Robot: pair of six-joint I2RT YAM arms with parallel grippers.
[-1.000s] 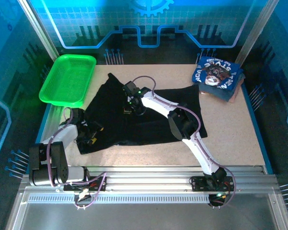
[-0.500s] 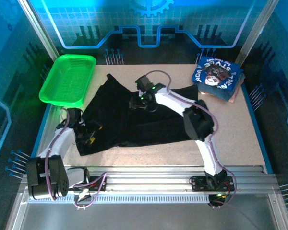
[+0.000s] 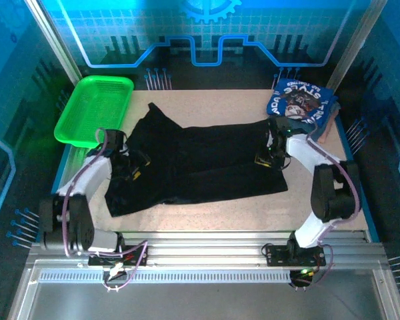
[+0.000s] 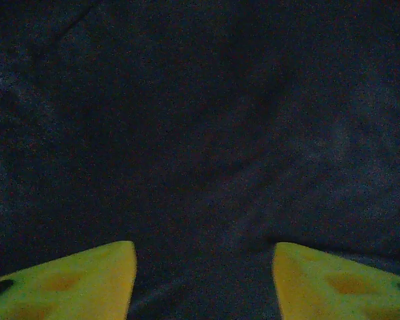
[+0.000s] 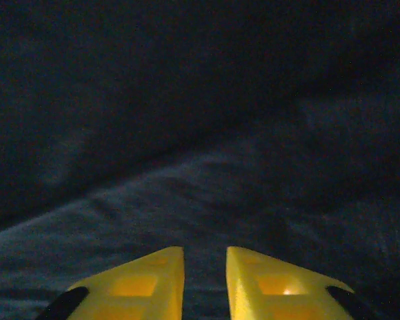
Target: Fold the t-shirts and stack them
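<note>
The black t-shirt [image 3: 200,160] lies spread across the middle of the table, and its cloth [image 4: 200,120] [image 5: 187,133] is all that lies under both wrist cameras. My left gripper [image 3: 135,167] [image 4: 203,250] sits low over the shirt's left part, its yellow fingers wide apart with nothing between them. At the shirt's right edge, my right gripper [image 3: 267,155] [image 5: 205,250] points down at rumpled cloth, with only a narrow gap between its fingers. Folded blue t-shirts [image 3: 301,107] are stacked at the back right, the top one showing white lettering and a dark picture.
A green plastic basket [image 3: 93,110] stands at the back left corner. Bare table [image 3: 320,193] shows to the right of and in front of the black shirt. Both arm bases stand at the near edge on the metal rail [image 3: 207,257].
My right arm swung from the middle of the black shirt to its right edge, and its jaws opened, then narrowed. My left gripper moved a little farther back along the shirt's left side.
</note>
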